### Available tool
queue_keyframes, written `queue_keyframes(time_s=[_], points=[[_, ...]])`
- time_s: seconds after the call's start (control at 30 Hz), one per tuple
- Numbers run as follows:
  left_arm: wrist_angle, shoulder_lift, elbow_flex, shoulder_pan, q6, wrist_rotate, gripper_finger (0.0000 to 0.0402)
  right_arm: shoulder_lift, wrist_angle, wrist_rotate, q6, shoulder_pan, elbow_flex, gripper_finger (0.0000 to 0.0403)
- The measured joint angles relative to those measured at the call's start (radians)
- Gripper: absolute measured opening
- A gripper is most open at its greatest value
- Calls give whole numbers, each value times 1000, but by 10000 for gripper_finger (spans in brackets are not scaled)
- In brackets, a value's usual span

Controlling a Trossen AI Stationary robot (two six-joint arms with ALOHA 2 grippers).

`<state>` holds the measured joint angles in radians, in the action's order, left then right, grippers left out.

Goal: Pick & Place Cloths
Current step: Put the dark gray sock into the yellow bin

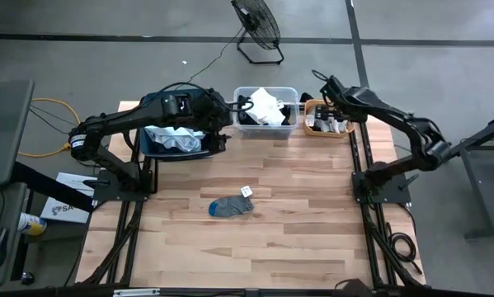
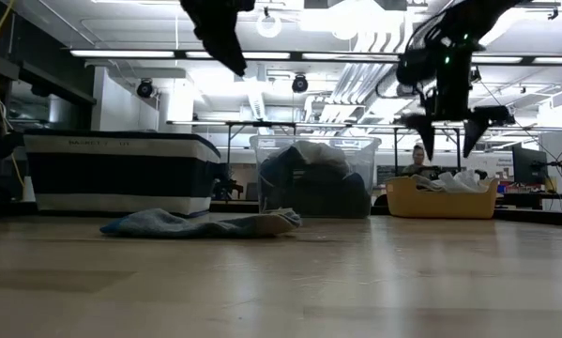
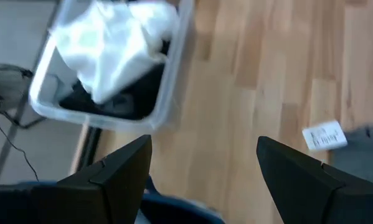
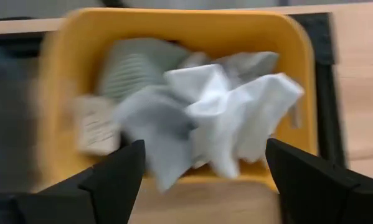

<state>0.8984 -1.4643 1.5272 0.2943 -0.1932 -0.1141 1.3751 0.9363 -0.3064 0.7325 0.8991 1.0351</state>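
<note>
Right gripper [image 4: 202, 180] spread, empty, over orange tub [image 4: 174, 31]: crumpled white, grey cloths [image 4: 230, 112] inside.

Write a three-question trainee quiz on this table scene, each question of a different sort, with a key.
1. True or false: the grey sock lies on the table, apart from all three containers.
2. Which container is the right gripper above? A) navy bin B) clear tub C) orange tub
3. Fill in: the fingers of the left gripper are ____ and hold nothing.

Key:
1. True.
2. C, the orange tub, full of pale cloths.
3. Open.
</note>
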Motion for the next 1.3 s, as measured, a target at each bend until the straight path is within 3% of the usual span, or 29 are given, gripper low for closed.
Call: queue_keyframes(time_s=[0.47, 0.57, 0.77, 0.93, 1.3], points=[[162, -6, 0, -6, -87, 314, 287, -223, -13, 23, -85, -362, 0, 325], [173, -23, 0, -37, -134, 331, 287, -250, -13, 23, -84, -454, 0, 325], [174, -92, 0, -154, -196, 329, 287, -288, -6, 49, -67, -618, 0, 325], [195, -173, 0, -267, -186, 258, 287, -310, -3, 52, -21, -751, 0, 325], [228, -343, 0, -443, 79, 106, 287, -315, 0, 35, 83, -970, 0, 325]])
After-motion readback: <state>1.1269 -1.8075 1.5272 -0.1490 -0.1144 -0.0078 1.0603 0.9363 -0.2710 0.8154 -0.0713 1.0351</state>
